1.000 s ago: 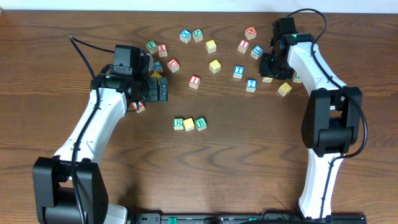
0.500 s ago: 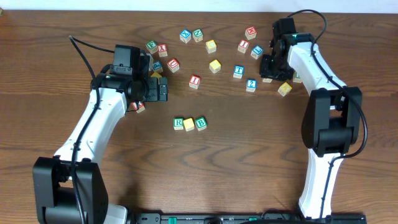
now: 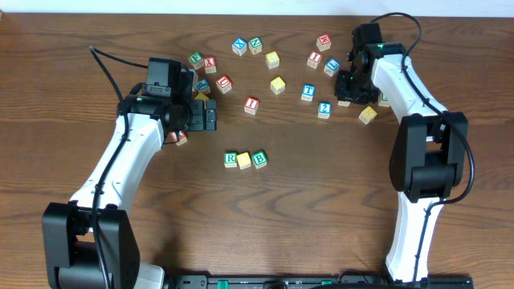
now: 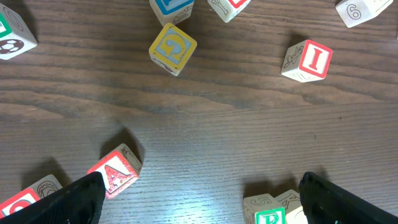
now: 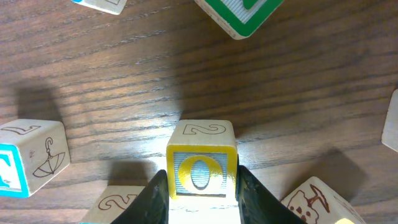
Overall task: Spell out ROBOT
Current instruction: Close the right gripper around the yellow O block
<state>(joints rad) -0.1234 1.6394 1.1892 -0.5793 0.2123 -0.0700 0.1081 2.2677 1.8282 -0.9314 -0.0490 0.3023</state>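
On the table's middle a green R cube (image 3: pixel 231 159), a plain yellow-topped cube (image 3: pixel 244 160) and a green B cube (image 3: pixel 259 158) stand in a row. The blue T cube (image 3: pixel 307 92) sits further back right. My right gripper (image 3: pixel 347 87) is down among the cubes at the back right. In the right wrist view it (image 5: pixel 202 193) is shut on a yellow O cube (image 5: pixel 202 163), a finger against each side. My left gripper (image 3: pixel 212 119) hovers open left of the middle, its fingers (image 4: pixel 81 199) wide apart, with the R cube (image 4: pixel 270 215) near the right finger.
Loose cubes lie across the back: red I (image 3: pixel 251 104), blue 2 (image 3: pixel 324 109), yellow ones (image 3: pixel 278 84). A red A cube (image 4: pixel 115 173) lies by my left finger. Around the O cube sit a green cube (image 5: pixel 245 15) and a blue-faced cube (image 5: pixel 28 155).
My right gripper's jaws have narrowed onto the yellow O cube. The left arm and the R, yellow, B row have not moved.
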